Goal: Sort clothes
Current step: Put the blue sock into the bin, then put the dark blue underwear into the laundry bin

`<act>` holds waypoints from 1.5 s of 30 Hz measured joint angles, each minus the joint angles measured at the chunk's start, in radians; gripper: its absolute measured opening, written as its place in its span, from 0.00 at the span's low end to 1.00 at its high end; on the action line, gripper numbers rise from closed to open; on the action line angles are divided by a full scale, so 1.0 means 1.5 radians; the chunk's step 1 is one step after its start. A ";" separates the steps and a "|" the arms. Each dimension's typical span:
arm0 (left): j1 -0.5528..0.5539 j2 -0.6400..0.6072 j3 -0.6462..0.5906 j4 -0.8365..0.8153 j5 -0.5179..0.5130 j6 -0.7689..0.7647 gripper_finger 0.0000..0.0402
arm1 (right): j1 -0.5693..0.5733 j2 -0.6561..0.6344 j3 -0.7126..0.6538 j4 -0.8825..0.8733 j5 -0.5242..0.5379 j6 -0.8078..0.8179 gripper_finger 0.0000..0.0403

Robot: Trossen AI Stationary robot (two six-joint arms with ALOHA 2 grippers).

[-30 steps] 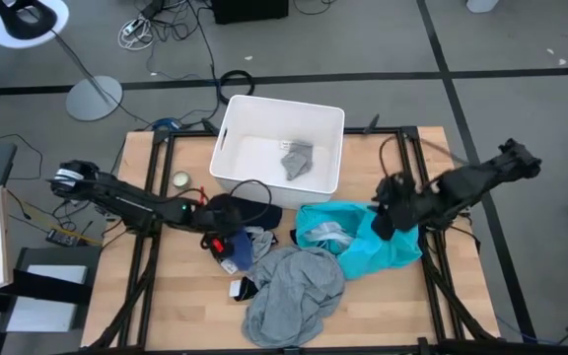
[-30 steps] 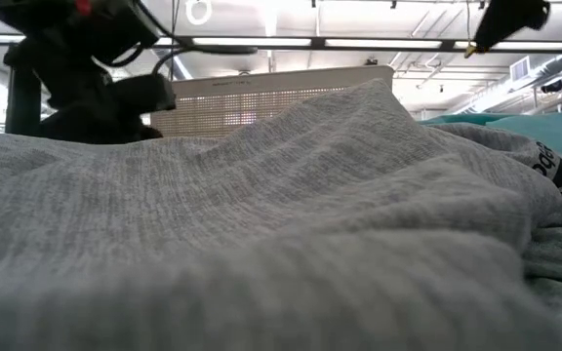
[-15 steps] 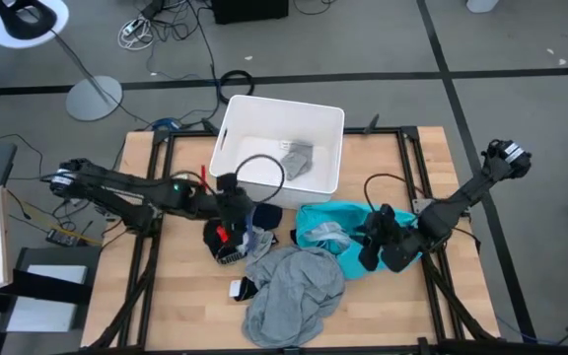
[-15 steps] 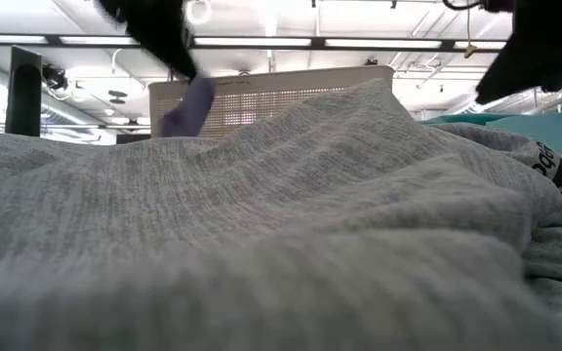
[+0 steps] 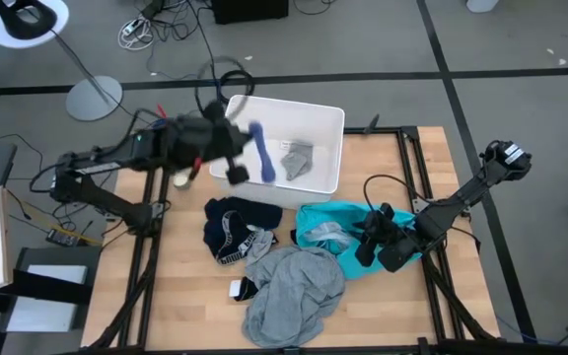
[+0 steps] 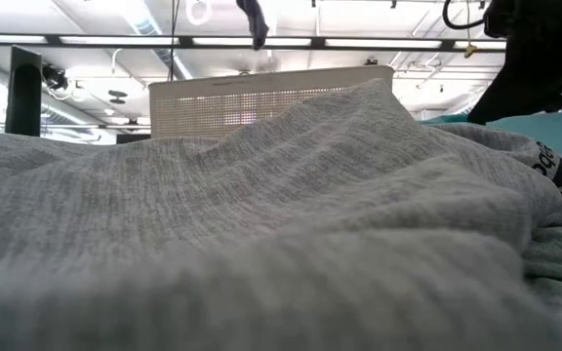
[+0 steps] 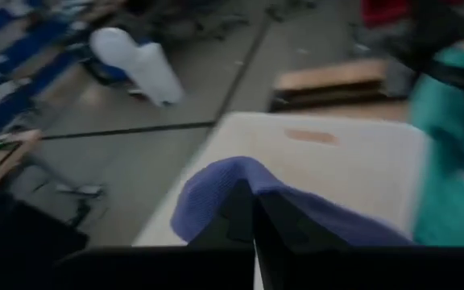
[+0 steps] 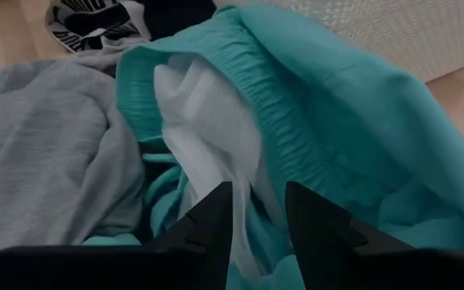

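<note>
The left gripper (image 5: 237, 156) is held up in the air over the near left side of the white bin (image 5: 328, 118). A blue-purple sock (image 5: 261, 153) is pinched between its fingers and hangs down from them. In the left wrist view the same sock (image 7: 240, 181) is draped over the closed fingers, with the bin (image 7: 353, 173) spread out below it. In the low view the sock (image 6: 254, 19) is seen high up, above the bin's dotted wall (image 6: 271, 97).

The right gripper (image 5: 371, 248) is set low on the turquoise garment (image 5: 388, 242), near its right edge. In the right wrist view its two dark fingers (image 8: 216, 221) are spread a little apart, with nothing held between them, and they are placed just over the turquoise cloth (image 8: 337, 105) and its white lining (image 8: 208, 121).

A grey sock (image 5: 297, 158) is already lying inside the bin. A dark navy piece (image 5: 237, 222) with a white band is laid on the wooden table (image 5: 185, 286) in front of the bin. Just beside it, the big grey shirt (image 5: 294, 291) is bunched up, touching the turquoise garment. A small black and white sock (image 5: 241, 289) is seen at the shirt's left edge. The low view is mostly filled by the grey shirt (image 6: 261, 224).
</note>
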 joint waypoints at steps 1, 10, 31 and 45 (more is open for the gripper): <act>0.021 0.000 0.001 0.012 0.001 0.001 0.00 | 0.000 0.000 0.000 0.007 0.000 0.000 0.29; 0.131 0.041 -0.001 -0.001 0.063 -0.001 0.06 | 0.000 0.000 0.000 0.106 -0.005 -0.088 0.29; 0.137 0.067 -0.001 -0.111 0.129 -0.055 0.34 | 0.000 0.000 0.000 0.123 -0.023 -0.122 0.29; 0.068 0.061 -0.001 -0.134 0.127 -0.071 0.34 | 0.000 0.000 0.000 0.123 -0.035 -0.122 0.29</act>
